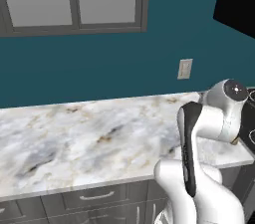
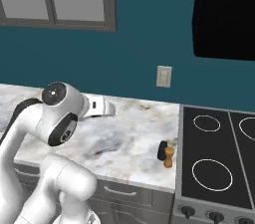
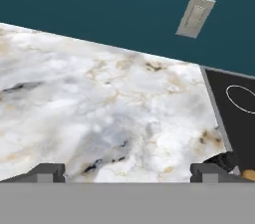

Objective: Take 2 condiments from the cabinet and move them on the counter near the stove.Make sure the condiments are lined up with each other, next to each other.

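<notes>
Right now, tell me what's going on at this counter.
The arm is holding nothing: its gripper hangs open over the marble counter, fingers wide apart. Both condiments already stand on the counter by the left edge of the stove: the black shaker and the tan mill sit side by side, close enough that I cannot tell whether they touch. From how they stand, the placing looks done.

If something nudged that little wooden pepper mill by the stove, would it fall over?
Probably. The wooden mill stands upright, tall and slim on a narrow base, so a push near its knob could tip it. Being round, it might then roll on the smooth marble counter. The black shaker close beside it may catch it.
</notes>
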